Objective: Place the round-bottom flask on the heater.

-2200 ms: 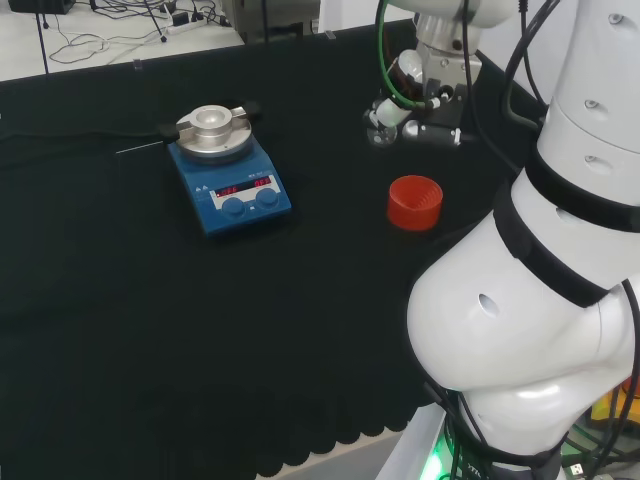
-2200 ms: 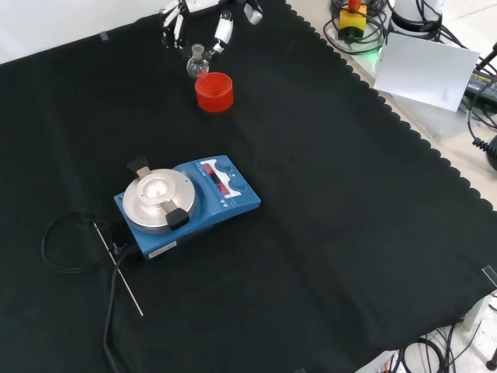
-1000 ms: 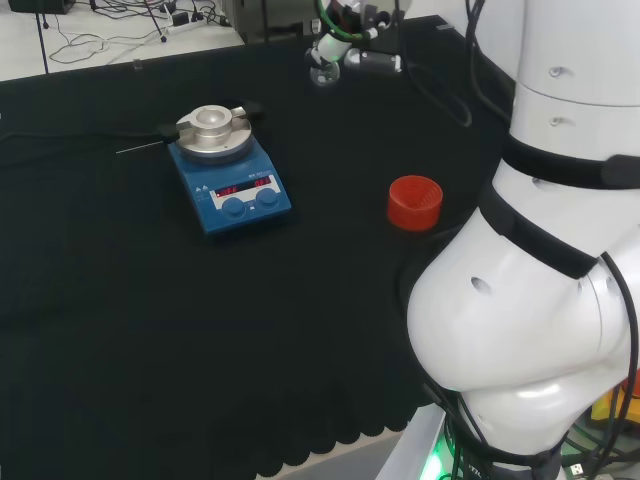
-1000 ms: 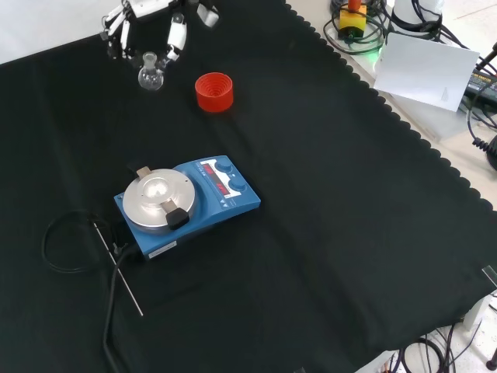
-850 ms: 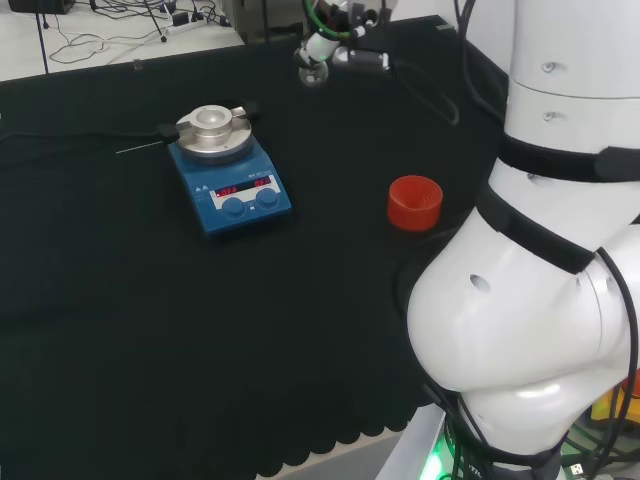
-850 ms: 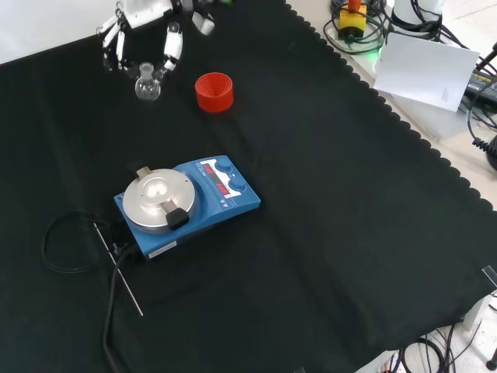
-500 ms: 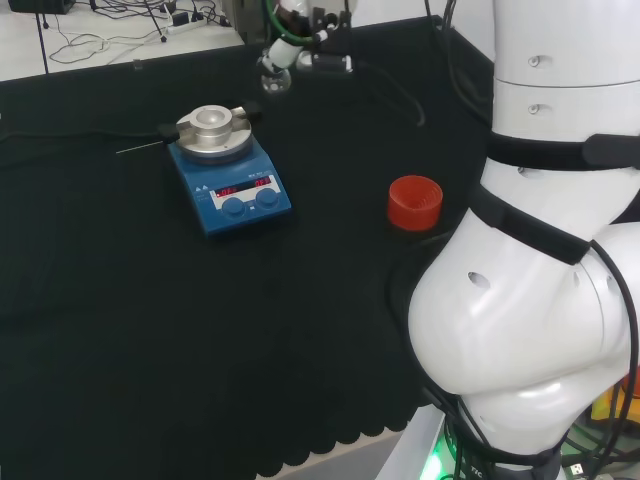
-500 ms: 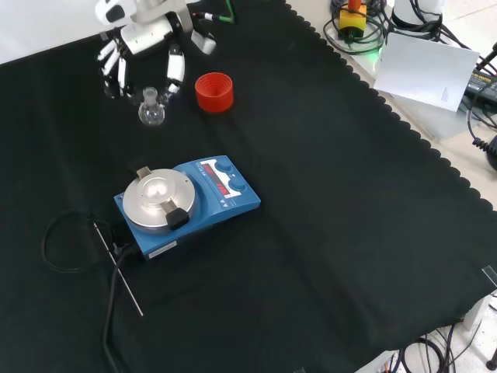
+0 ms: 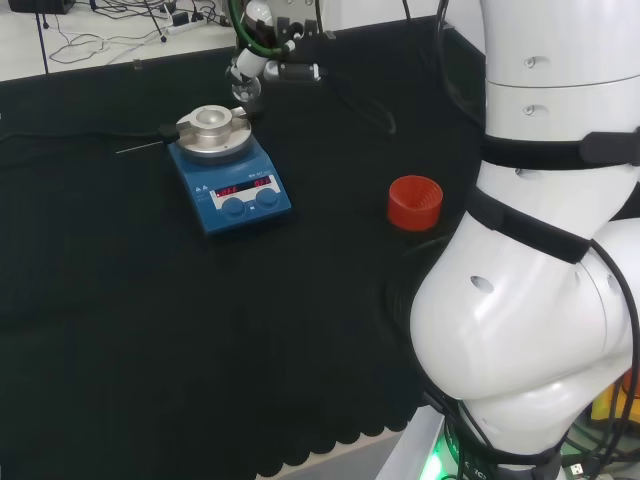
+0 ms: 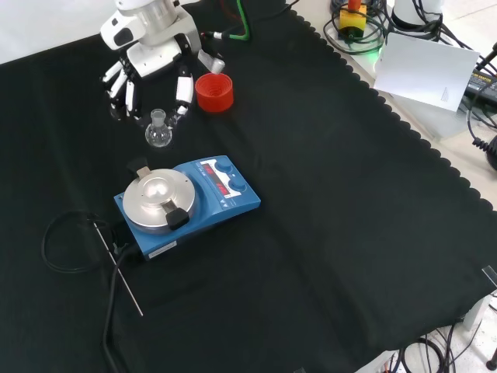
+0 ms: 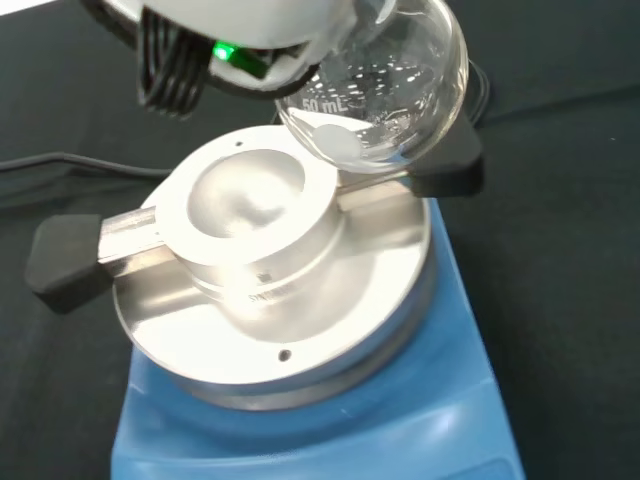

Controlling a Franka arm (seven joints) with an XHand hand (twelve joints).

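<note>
Glass round-bottom flask (image 10: 158, 132), neck up, pinched in my hand (image 10: 147, 58); heater (image 10: 159, 200) well lies below, just beyond fingertips (image 10: 183, 102)

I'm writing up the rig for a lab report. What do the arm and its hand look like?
The arm is glossy white, built of bulky rounded links with black bands at the joints. A green cable and black cables run along it toward the wrist. The hand has a white body and slim fingers in white segments with black joints. In the wrist view a small green light glows on its underside.
</note>
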